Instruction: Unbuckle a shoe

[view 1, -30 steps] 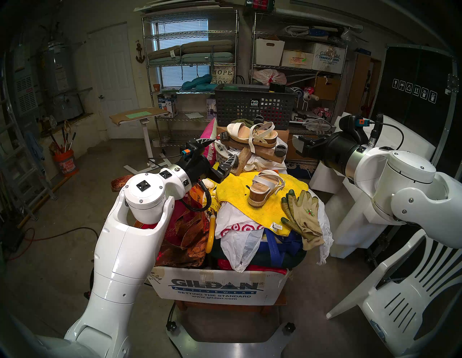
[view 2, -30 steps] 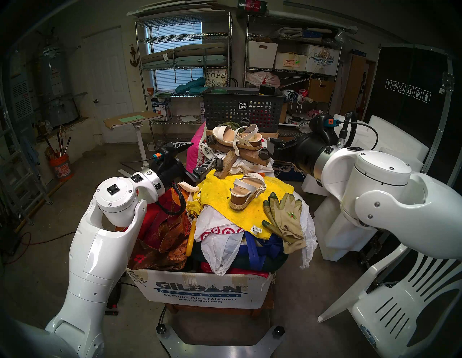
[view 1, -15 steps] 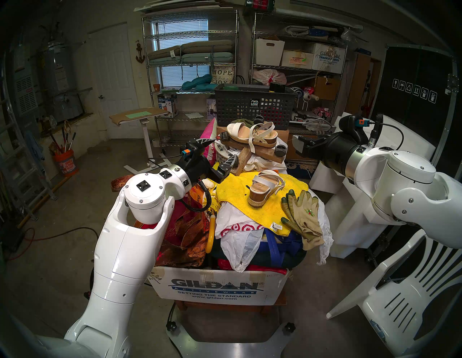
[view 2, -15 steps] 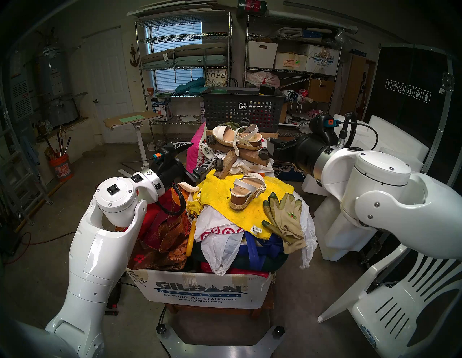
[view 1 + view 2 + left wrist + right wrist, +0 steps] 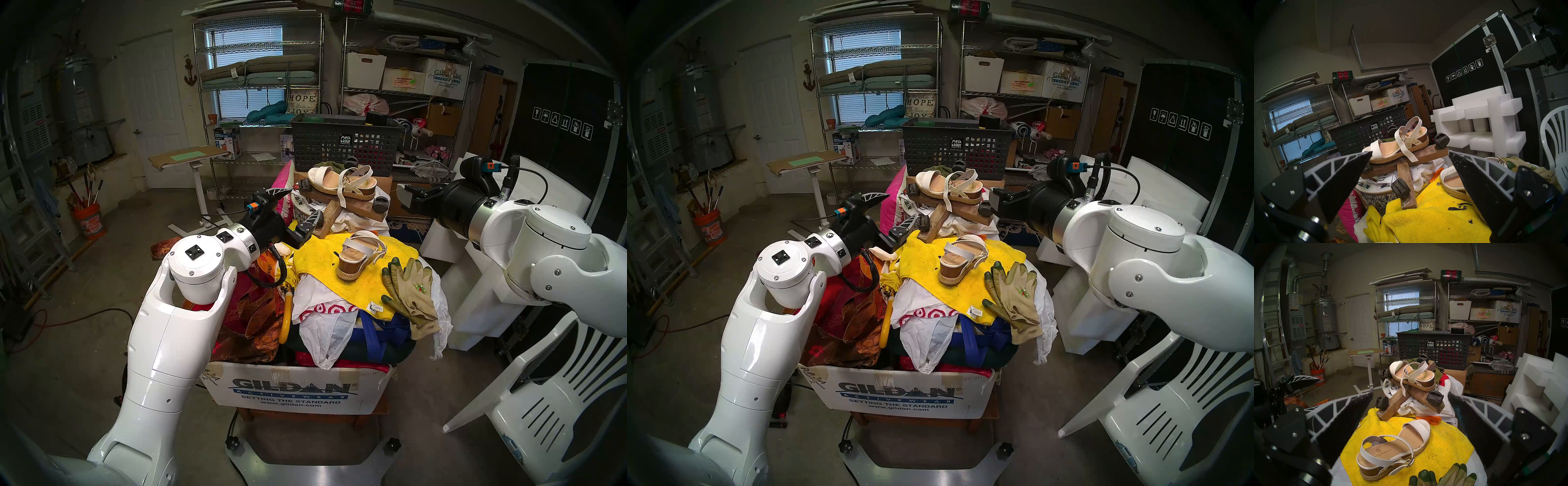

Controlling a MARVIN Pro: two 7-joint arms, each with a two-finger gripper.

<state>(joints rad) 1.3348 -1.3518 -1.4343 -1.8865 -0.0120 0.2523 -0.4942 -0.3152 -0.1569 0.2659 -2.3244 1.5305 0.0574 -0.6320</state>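
The shoe (image 5: 342, 185), a white-strapped platform sandal with a tan footbed and jute-trimmed sole, sits just above the middle of the head views. It rests on a wooden caster dolly (image 5: 359, 207) at the far end of a heaped pile, with a dark mesh basket (image 5: 342, 146) behind it. In the left wrist view the shoe (image 5: 1390, 151) shows its side, toe toward the frame's left. Its long perforated strap runs from the small metal buckle down over the edge of the dolly's plank. Whether the buckle pin sits in a hole cannot be told.

The twin sandal (image 5: 356, 258) stands nearer the robot, in the frame's centre, on a yellow towel (image 5: 319, 261). Its ankle strap is fastened, as the right wrist view shows (image 5: 1395, 451). A pair of garden gloves (image 5: 410, 288) lies to the right of it, and orange scissors (image 5: 1429, 418) lie between the two sandals. The pile fills a Gildan cardboard box (image 5: 295, 390) at lower centre.

The left gripper (image 5: 303, 203) hangs left of the dolly with its jaws spread wide and nothing between them, apart from the shoe. The right gripper (image 5: 405, 198) is level at the right of the dolly, also wide open and empty (image 5: 1410, 393), and touches neither sandal.
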